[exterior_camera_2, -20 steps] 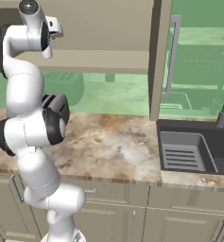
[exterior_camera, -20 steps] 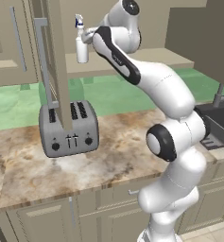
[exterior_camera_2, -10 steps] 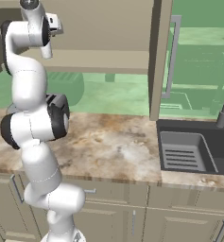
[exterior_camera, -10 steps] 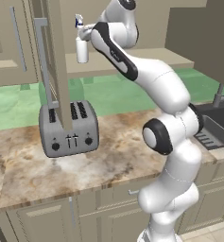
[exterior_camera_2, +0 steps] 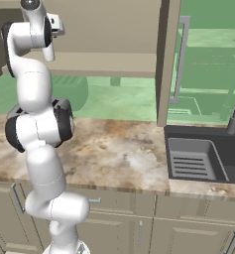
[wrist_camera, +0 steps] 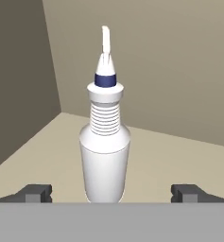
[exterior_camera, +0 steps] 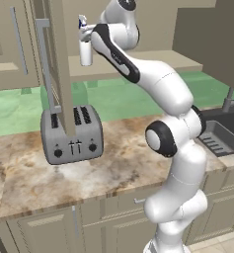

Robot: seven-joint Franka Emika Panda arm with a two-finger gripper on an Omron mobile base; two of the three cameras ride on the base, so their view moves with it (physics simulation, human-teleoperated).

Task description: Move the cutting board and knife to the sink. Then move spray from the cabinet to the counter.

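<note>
Spray (wrist_camera: 104, 151) upright on cabinet (wrist_camera: 179, 156) shelf; jaws spread wide, 1 fingertip (wrist_camera: 35, 193) each side, not touching

A: Lighting, all three views: even, soft, fairly bright; no lamp visible, no glare.

B: Shadows?

A: Faint patch on the beige-and-brown marbled stone counter (exterior_camera: 34, 183) under the grey metal four-slot toaster (exterior_camera: 72, 138). In the hand view, the left inner wall of the beige cabinet (wrist_camera: 19, 85) is darker than its back.

B: Sharpness?

A: Rendered, slightly soft. The slim white spray bottle with dark blue collar (wrist_camera: 105, 137) is crisp; no edge distortion.
</note>
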